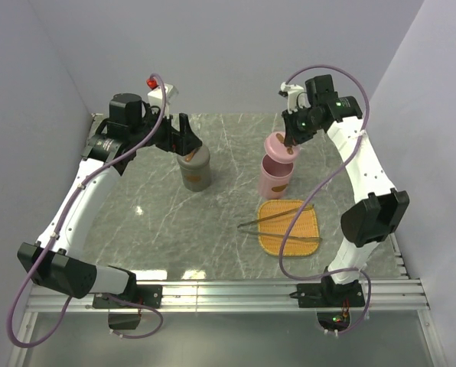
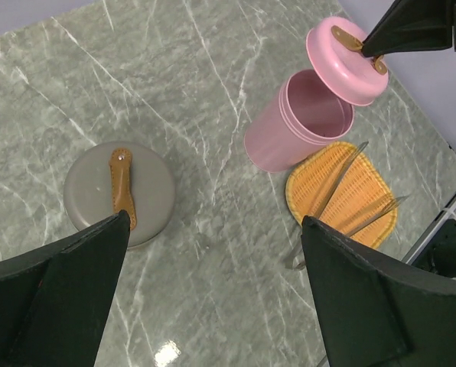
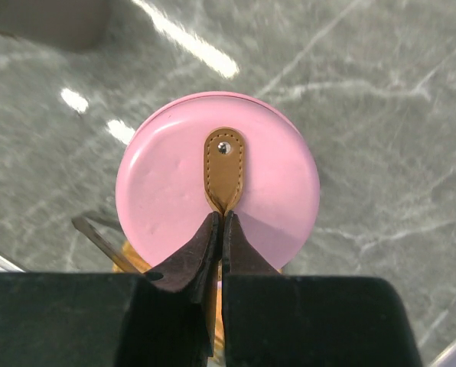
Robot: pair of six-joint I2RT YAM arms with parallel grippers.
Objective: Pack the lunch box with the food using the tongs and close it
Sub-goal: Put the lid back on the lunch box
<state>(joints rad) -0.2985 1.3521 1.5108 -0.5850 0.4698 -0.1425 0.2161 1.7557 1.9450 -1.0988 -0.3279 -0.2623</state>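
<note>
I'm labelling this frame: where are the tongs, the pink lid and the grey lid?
tongs (image 2: 340, 179), left wrist view, middle of one silver arm.
pink lid (image 3: 163, 183), right wrist view, bare pink top face.
grey lid (image 2: 155, 195), left wrist view, bare grey top face.

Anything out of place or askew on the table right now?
The pink lid hangs tilted from the right tool, pinched by its brown strap, above the open pink container rather than seated. The tongs lie on the orange tray, their joined end overhanging onto the table. No spill or damage shows.
</note>
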